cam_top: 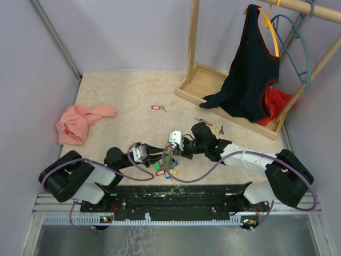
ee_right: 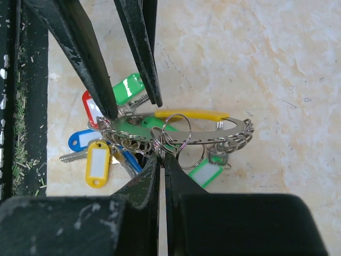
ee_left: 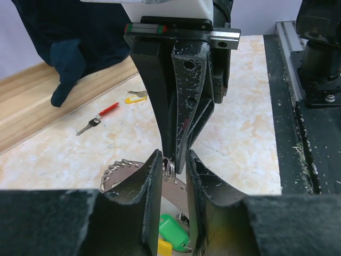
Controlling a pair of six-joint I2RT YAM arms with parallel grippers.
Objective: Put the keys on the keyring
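Keyring (ee_right: 229, 132): long axis 9-to-3 in the right wrist view, directly 12 o'clock of right gripper (ee_right: 162, 157), which is closed on its small split ring (ee_right: 171, 132). Left gripper (ee_right: 134, 108): fingers parted, straddling from 12 o'clock.

Pale lilac walls (cam_top: 122, 32) close in on three sides, and the light is soft and even. Beige marbled counter (cam_top: 122, 90) below, with a black rail (cam_top: 170, 193) along its near edge. Far right, a wooden rack (cam_top: 193, 37) stands in its tray, a dark top (cam_top: 250, 69) and a teal hanger (cam_top: 308, 69) hanging from it. A pink cloth (cam_top: 80, 122) lies crumpled at the left.
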